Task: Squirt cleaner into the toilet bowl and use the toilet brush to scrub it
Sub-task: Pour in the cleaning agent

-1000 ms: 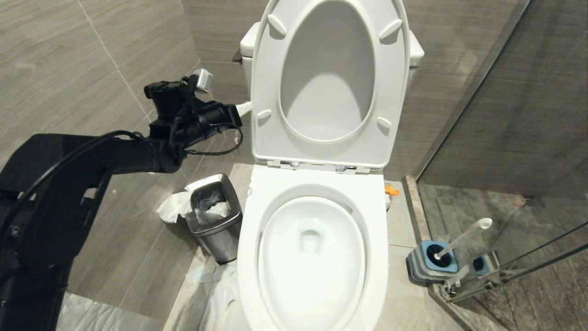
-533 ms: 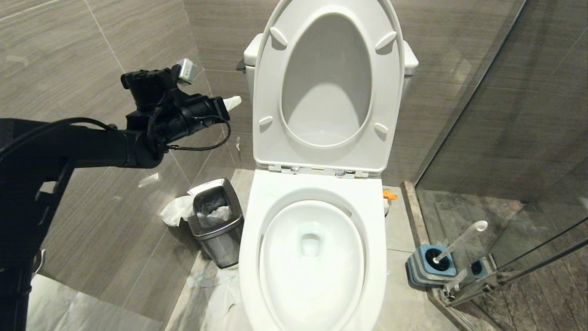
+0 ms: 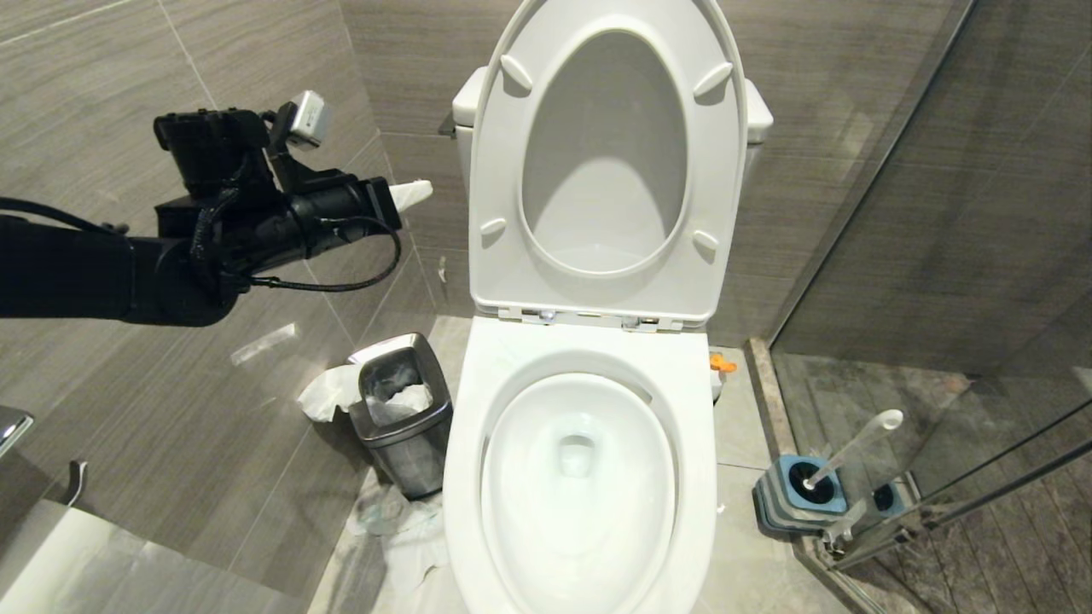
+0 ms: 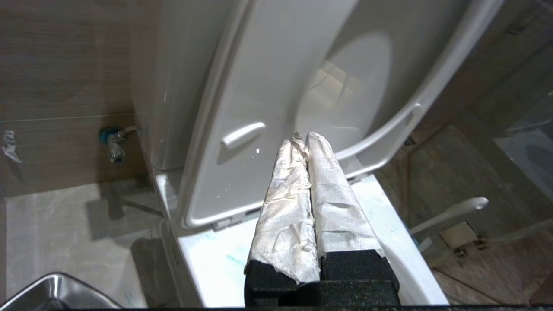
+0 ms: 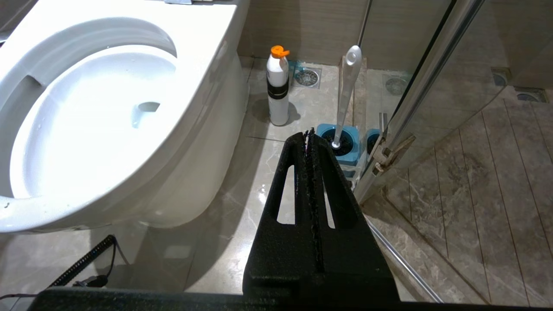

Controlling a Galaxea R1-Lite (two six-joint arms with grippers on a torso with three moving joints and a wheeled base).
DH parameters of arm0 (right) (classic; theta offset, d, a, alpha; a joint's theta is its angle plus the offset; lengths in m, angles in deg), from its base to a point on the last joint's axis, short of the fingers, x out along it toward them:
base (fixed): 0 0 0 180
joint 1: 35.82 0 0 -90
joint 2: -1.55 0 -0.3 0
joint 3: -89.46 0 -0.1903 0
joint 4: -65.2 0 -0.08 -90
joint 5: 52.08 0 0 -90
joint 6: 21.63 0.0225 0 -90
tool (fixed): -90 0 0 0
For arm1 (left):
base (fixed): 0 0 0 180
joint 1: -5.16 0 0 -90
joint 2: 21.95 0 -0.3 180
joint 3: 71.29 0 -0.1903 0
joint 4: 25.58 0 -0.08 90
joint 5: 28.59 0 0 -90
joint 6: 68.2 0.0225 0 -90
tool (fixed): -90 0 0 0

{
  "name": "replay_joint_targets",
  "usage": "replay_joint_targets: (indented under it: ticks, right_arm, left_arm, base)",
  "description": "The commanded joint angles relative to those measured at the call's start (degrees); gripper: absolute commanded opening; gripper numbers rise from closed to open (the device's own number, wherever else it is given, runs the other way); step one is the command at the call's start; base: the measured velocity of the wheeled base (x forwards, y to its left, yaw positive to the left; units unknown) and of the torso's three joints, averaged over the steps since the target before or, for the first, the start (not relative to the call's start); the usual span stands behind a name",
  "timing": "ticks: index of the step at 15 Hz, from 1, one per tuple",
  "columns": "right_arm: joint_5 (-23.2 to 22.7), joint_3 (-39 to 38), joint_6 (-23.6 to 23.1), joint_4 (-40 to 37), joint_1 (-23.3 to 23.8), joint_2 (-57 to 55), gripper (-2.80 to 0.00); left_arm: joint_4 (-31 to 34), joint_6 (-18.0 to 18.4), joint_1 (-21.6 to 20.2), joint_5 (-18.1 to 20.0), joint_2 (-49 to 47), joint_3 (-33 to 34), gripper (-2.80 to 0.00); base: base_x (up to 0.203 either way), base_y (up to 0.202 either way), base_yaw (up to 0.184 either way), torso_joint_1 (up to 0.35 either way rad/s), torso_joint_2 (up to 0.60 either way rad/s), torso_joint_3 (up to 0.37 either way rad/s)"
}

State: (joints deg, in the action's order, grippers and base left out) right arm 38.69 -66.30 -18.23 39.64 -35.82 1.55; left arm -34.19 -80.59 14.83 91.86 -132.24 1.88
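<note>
The white toilet bowl (image 3: 465,426) stands open, its seat and lid (image 3: 490,170) raised against the tank. Faint teal cleaner streaks (image 4: 235,259) mark the rim behind the basin. The toilet brush (image 3: 857,442) leans in its blue-topped holder (image 3: 798,499) on the floor to the right. My left gripper (image 3: 412,194) hovers shut and empty left of the raised lid, its fingers wrapped in white paper (image 4: 285,194). My right gripper (image 5: 309,133) is shut and empty high over the floor, pointing toward the brush (image 5: 348,86) and apart from it.
A white bottle with an orange cap (image 5: 278,86) stands on the floor between toilet and brush holder. A steel waste bin (image 3: 409,460) with tissue sits left of the bowl. A glass shower partition (image 3: 938,213) closes off the right. A water valve (image 4: 113,140) juts from the wall.
My left gripper has drawn back leftward and slightly upward from the edge of the raised lid, still shut. The head view has tilted a little. The right arm has not moved.
</note>
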Motion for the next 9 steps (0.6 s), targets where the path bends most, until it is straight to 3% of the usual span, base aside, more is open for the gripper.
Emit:
replay_joint_targets:
  ticks: [1, 5, 9]
  right_arm:
    - [0.02, 0.00, 0.02, 0.00, 0.00, 0.01, -2.80]
    - [0.02, 0.00, 0.02, 0.00, 0.00, 0.03, -2.80]
    - [0.02, 0.00, 0.02, 0.00, 0.00, 0.01, -2.80]
  left_arm:
    - [-0.03, 0.12, -0.06, 0.13, 8.24, 5.46, -2.80]
    - [5.08, 0.32, -1.02, -0.34, 23.47, 17.63, -2.80]
    - [21.15, 0.35, -2.26, -1.06, 36.28, 20.67, -2.80]
  base:
    - [0.000, 0.000, 0.000, 0.000, 0.00, 0.000]
    - [0.000, 0.000, 0.000, 0.000, 0.00, 0.000]
    - [0.000, 0.000, 0.000, 0.000, 0.00, 0.000]
